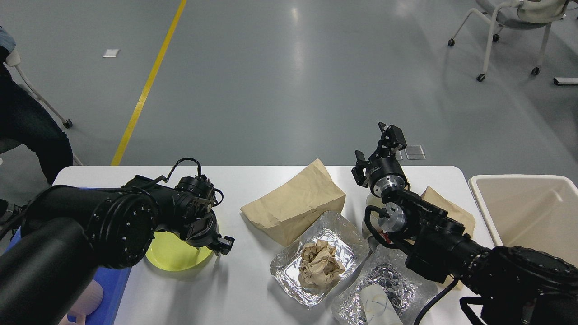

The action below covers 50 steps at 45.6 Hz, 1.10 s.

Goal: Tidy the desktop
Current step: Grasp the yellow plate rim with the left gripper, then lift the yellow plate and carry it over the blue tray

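Left gripper (222, 246): held low at the right-hand edge of the yellow plate (174, 255), just above the desktop (244, 293). It is seen dark and nearly end-on, so whether its fingers are spread or pressed together cannot be told, nor whether they touch the plate. The left arm reaches in from the lower left, its thick black links covering much of the plate and part of the blue tray (106, 293).

Right gripper (378, 151): raised above the far edge of the desktop, pointing away from the viewer, its two fingers spread apart with nothing between them. The right arm runs in from the lower right, bent at the wrist, and hides part of a second brown paper piece (445, 207) and of the nearer foil container (384, 284).

The desktop, white with rounded corners, spans the lower half of the view. On it, between the arms, lie a large brown paper bag (295, 205) and a foil tray (318, 257) holding crumpled brown paper (319, 264). A pink cup (86, 302) is cut off at the lower left. A beige bin (526, 212) stands just beyond the desktop's right end.
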Tool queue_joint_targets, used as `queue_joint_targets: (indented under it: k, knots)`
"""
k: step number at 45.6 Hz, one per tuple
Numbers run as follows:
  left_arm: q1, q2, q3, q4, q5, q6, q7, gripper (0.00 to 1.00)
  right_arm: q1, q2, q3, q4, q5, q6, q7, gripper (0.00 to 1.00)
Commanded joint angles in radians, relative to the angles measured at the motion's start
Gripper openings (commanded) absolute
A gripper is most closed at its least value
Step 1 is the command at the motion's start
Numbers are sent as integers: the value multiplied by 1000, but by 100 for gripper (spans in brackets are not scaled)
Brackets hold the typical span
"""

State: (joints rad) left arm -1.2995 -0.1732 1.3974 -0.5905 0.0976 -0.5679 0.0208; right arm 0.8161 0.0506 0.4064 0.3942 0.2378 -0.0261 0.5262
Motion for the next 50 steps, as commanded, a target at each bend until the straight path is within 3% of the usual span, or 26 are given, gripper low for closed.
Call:
queue_joint_targets:
  k: [1, 7, 16, 24, 38, 50]
  knots:
    - [8, -2, 0, 0, 1, -1, 2, 43, 0, 0, 0, 0, 0, 0, 0, 100]
    - [8, -2, 0, 0, -1, 2, 8, 25, 0, 0, 0, 0, 0, 0, 0, 100]
    - [8, -2, -9, 0, 1, 5, 11, 20, 0, 0, 0, 0, 0, 0, 0, 100]
    - [8, -2, -12, 0, -1, -1, 18, 6, 0, 0, 2, 0, 0, 0, 0, 100]
    - [8, 1, -35, 3, -2, 16, 16, 0, 0, 0, 0, 0, 0, 0, 0, 100]
    - [-4, 11, -69, 32, -2, 103, 18, 0, 0, 0, 0, 0, 0, 0, 0, 100]
